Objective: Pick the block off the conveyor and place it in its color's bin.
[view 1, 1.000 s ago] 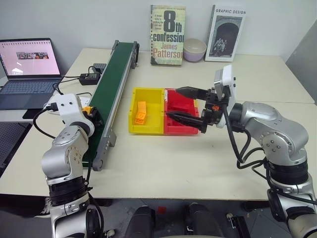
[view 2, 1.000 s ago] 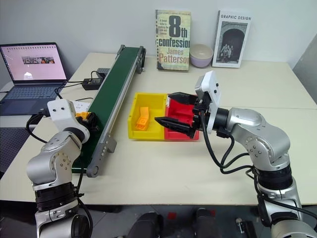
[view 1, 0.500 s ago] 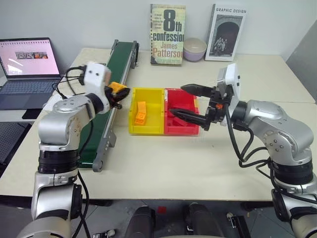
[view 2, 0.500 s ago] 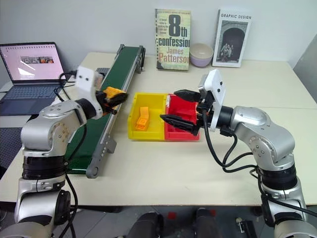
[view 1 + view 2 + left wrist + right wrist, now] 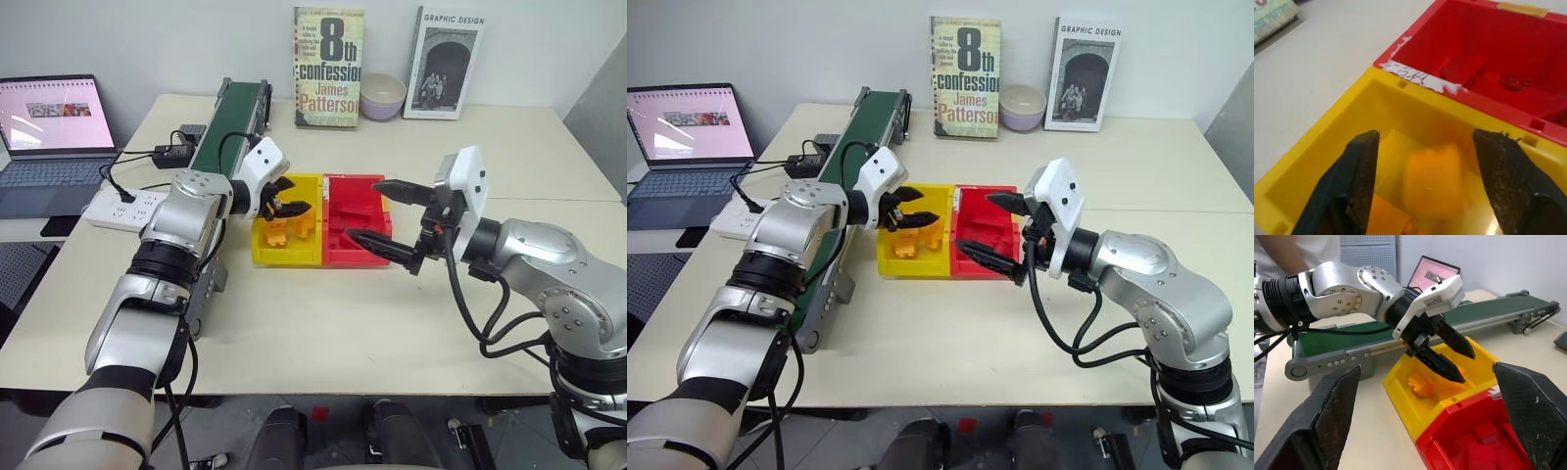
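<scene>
Over the bin (image 5: pixel 263 247), left hand (image 5: pixel 290 208) — moved off the conveyor (image 5: pixel 228 105) — now spread, block (image 5: pixel 1434 179) released.

Silver arms, black fingers (image 5: pixel 294 209)

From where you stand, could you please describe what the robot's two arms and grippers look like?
Both arms are rounded silver-grey metal segments joined by black bands, with black cables looping along them. Each wrist carries a white boxy camera housing. The left gripper and right gripper each have two tapered black fingers, finely textured on the surface.
</scene>
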Controlling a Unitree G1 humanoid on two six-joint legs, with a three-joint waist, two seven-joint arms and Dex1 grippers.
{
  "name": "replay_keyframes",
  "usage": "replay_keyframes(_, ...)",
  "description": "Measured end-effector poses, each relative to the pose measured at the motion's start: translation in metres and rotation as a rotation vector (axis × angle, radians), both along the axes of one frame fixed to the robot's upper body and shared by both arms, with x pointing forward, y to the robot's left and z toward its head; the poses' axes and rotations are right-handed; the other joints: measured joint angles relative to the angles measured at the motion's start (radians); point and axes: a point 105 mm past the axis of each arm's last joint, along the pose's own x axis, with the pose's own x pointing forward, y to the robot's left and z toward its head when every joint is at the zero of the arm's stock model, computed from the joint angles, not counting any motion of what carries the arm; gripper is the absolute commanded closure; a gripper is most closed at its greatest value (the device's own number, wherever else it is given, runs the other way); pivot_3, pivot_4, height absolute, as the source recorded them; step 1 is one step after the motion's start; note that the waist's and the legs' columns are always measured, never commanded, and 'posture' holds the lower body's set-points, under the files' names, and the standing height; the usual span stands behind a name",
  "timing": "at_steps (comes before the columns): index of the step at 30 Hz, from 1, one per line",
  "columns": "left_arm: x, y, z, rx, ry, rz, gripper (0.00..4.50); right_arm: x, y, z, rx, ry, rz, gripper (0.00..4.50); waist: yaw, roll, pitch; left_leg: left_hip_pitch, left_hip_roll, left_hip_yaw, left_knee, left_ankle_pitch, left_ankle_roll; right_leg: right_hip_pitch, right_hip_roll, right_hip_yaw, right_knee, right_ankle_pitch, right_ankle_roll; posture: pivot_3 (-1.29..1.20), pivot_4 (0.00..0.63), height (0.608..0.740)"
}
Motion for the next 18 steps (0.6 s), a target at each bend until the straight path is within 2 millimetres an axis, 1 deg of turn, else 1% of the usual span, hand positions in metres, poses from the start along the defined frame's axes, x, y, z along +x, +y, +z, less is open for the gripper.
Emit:
replay_keyframes(1,0.0,0.0,0.001,0.002,-0.005,-0.004,0.47,0.0,0.0,0.0,-0.001,0.001,0.0,0.0,0.0,0.0,0.0,0.0,0.0,0.0,0.0,0.0,0.0,0.0,0.0,0.0,0.0,0.0,0.0,0.0,0.15,0.74)
replay_keyframes(2,0.0,-0.001,0.002,0.007,-0.013,-0.014,0.18,-0.002,0.0,-0.002,-0.001,0.009,0.003,0.0,0.0,0.0,0.0,0.0,0.0,0.0,0.0,0.0,0.0,0.0,0.0,0.0,0.0,0.0,0.0,0.0,0.15,0.74)
replay_keyframes(3,-0.001,-0.001,0.002,0.012,-0.018,-0.022,0.07,-0.003,0.001,-0.002,-0.001,0.013,0.004,0.0,0.0,0.0,0.0,0.0,0.0,0.0,0.0,0.0,0.0,0.0,0.0,0.0,0.0,0.0,0.0,0.0,0.15,0.74)
replay_keyframes(6,-0.003,0.003,0.004,0.029,-0.025,-0.041,0.03,-0.003,0.0,-0.004,-0.012,0.015,0.0,0.0,0.0,0.0,0.0,0.0,0.0,0.0,0.0,0.0,0.0,0.0,0.0,0.0,0.0,0.0,0.0,0.0,0.15,0.74)
replay_keyframes(8,-0.009,0.009,0.008,0.049,-0.03,-0.069,0.03,-0.004,-0.001,-0.004,-0.023,0.015,0.006,0.0,-0.003,0.0,0.0,0.0,0.001,0.0,0.0,0.0,0.0,0.0,0.0,0.0,0.0,0.0,0.0,0.0,0.15,0.74)
replay_keyframes(9,-0.016,0.016,0.01,0.06,-0.029,-0.094,0.03,-0.005,-0.002,-0.004,-0.036,0.015,0.012,0.0,-0.007,0.0,0.0,0.0,0.001,0.0,0.0,0.0,0.0,-0.001,0.0,0.001,0.0,0.0,0.0,0.0,0.15,0.74)
replay_keyframes(10,-0.027,0.03,0.013,0.084,-0.019,-0.113,0.03,-0.003,-0.005,-0.005,-0.053,0.018,0.018,0.0,-0.017,0.0,0.0,0.0,0.001,0.001,-0.001,0.0,0.0,-0.001,0.0,0.001,0.0,0.0,0.0,0.0,0.15,0.74)
replay_keyframes(12,-0.042,0.054,0.022,0.111,-0.008,-0.114,0.03,0.002,-0.011,-0.005,-0.074,0.031,0.013,0.0,-0.024,0.001,0.0,0.0,0.002,0.0,-0.001,0.0,0.0,-0.001,0.0,0.0,0.001,0.0,0.0,0.0,0.15,0.74)
replay_keyframes(15,-0.061,0.072,0.039,0.115,-0.016,-0.11,0.03,0.007,-0.015,-0.002,-0.08,0.024,0.036,0.0,-0.024,0.001,0.0,0.001,0.002,-0.001,0.0,0.0,0.0,0.0,0.0,0.001,0.001,-0.001,0.0,0.0,0.15,0.74)
replay_keyframes(16,-0.065,0.076,0.041,0.113,-0.015,-0.105,0.03,0.008,-0.016,-0.002,-0.083,0.022,0.041,0.0,-0.022,0.001,0.0,0.001,0.002,-0.002,0.0,0.0,0.0,0.0,0.0,0.001,0.001,-0.001,0.0,0.0,0.15,0.74)
replay_keyframes(18,-0.075,0.082,0.04,0.106,0.01,-0.095,0.03,0.01,-0.017,-0.004,-0.091,0.024,0.056,0.0,-0.02,0.001,0.0,0.001,0.001,-0.002,0.0,0.0,0.0,0.001,0.0,0.001,0.001,-0.003,0.003,0.0,0.15,0.74)
